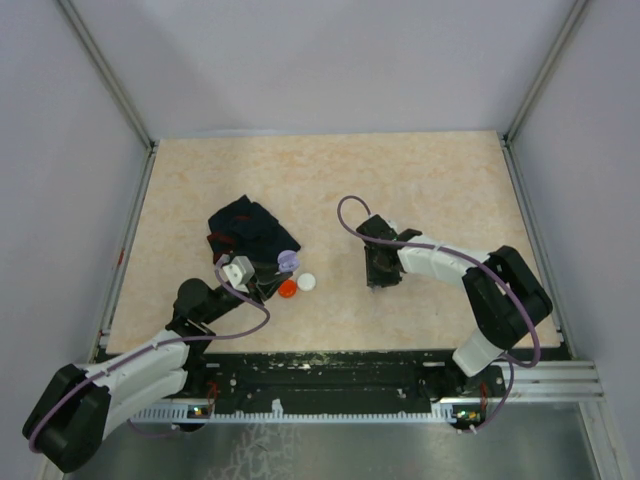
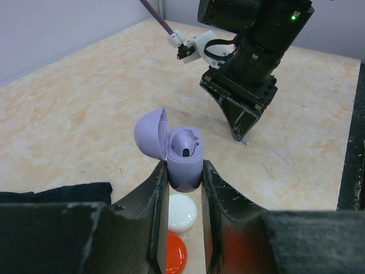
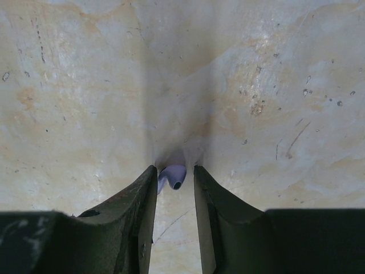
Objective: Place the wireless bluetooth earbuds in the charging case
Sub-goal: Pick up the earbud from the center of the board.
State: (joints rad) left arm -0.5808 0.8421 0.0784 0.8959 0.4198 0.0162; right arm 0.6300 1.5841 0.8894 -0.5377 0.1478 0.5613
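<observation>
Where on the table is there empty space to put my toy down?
The whole far strip of the table along the back wall is bare, and so is the far right corner beyond the right arm. It's crowded near the left: black cloth, lavender case, white disc and red disc bunch together.

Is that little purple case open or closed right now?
Open. The lavender case has its domed lid swung back, exposing the inside.

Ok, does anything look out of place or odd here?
A small lavender plastic earbud lies loose on the beige table between the right fingers, apart from the open lavender charging case that the left fingers grip.
</observation>
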